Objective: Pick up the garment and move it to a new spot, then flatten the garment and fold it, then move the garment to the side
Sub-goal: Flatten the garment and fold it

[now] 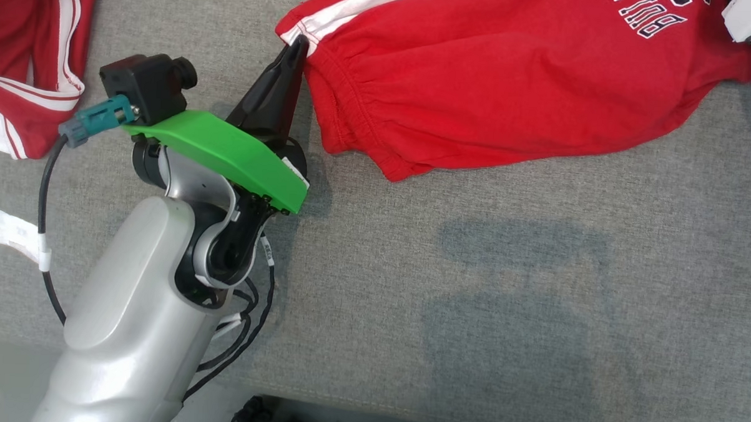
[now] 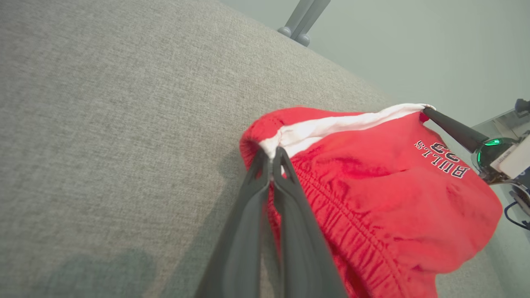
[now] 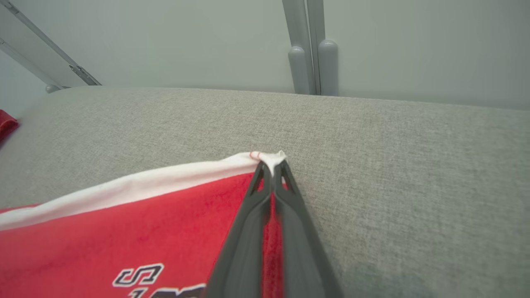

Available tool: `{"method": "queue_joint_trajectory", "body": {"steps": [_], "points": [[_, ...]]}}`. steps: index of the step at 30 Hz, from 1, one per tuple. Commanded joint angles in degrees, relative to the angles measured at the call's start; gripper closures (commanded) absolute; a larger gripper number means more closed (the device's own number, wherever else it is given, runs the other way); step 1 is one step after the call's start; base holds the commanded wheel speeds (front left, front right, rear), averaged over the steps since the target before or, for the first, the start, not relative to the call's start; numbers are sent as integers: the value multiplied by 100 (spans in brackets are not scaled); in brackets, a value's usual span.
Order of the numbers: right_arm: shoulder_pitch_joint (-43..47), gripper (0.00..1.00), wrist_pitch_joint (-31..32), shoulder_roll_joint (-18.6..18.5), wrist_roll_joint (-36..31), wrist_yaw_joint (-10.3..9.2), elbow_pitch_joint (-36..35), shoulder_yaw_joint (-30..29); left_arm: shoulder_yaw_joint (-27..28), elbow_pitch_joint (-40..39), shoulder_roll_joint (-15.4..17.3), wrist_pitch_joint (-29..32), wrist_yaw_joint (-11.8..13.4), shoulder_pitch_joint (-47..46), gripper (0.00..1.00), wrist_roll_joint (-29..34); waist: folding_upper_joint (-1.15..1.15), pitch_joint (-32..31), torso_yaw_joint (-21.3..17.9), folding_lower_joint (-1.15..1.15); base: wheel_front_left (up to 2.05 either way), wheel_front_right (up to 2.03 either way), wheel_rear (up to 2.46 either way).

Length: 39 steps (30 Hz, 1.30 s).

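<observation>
The garment [image 1: 492,84] is a pair of red shorts with a white side stripe and dark "BULLS" lettering, lying at the top of the grey surface in the head view. My left gripper [image 1: 299,44] is shut on its waistband corner where the white stripe ends; the left wrist view shows the pinched garment [image 2: 372,186] at the left gripper [image 2: 271,154]. My right gripper [image 3: 271,163] is shut on the white-edged corner of the garment [image 3: 124,231] at its other end. The right wrist housing [image 1: 750,21] sits at the top right of the head view.
Another red garment with white stripes [image 1: 31,55] lies at the top left. The grey fabric surface [image 1: 504,290] spreads out below the shorts. A far edge of the surface with grey posts [image 3: 312,62] stands behind it. A white strap [image 1: 6,229] lies at the left.
</observation>
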Motion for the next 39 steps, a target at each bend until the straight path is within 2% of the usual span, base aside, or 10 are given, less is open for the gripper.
{"method": "queue_joint_trajectory", "body": {"steps": [1, 4, 5, 6, 7, 8, 9, 17, 23, 39], "points": [[-91, 100, -20, -35, -34, -2, 29, 34, 2, 34, 2, 1, -38, -85, 100, -11, 0, -14, -18, 0, 0, 0, 0], [-83, 100, -60, -18, -21, -2, 17, 146, -19, 72, 43, -49, -81, -88, 100, 39, 0, -46, -48, 0, 0, 0, 0], [-68, 66, -103, -21, -47, -2, -7, 189, -19, 88, 49, -57, -86, -84, 100, 41, 0, -66, -62, 0, 0, 0, 0], [-36, 0, -133, -7, -39, -2, -22, 224, -23, 105, 57, -68, -89, -79, 67, 51, 0, -97, -79, 0, 0, 0, 0], [2, 0, -168, 11, -13, -2, -29, 259, -25, 119, 74, -82, -85, -72, 51, 71, 0, -134, -99, 0, 0, 0, 0], [43, 0, -188, 24, 4, -2, -50, 307, -31, 131, 92, -84, -83, -56, 8, 93, 0, -184, -122, 0, 0, 0, 0], [88, 0, -227, 32, 29, -2, -74, 345, -41, 137, 123, -109, -79, -30, 0, 132, 0, -250, -149, 0, 0, 0, 0], [741, 0, -357, -136, -157, -2, -450, 458, -200, -273, 740, -930, 438, 736, 0, 1266, 0, -1080, -437, 0, 0, 0, 0], [1048, 0, 100, -115, -705, -2, -516, 130, -320, -744, 1020, -1573, 754, 1593, 0, 1789, 0, -1269, -421, 0, 0, 0, 0], [915, 0, 1469, 654, -2017, 0, 1174, -1167, -234, -209, 39, -1999, 345, 2104, 0, 2595, 0, -916, 557, 0, 0, 0, 0]]}}
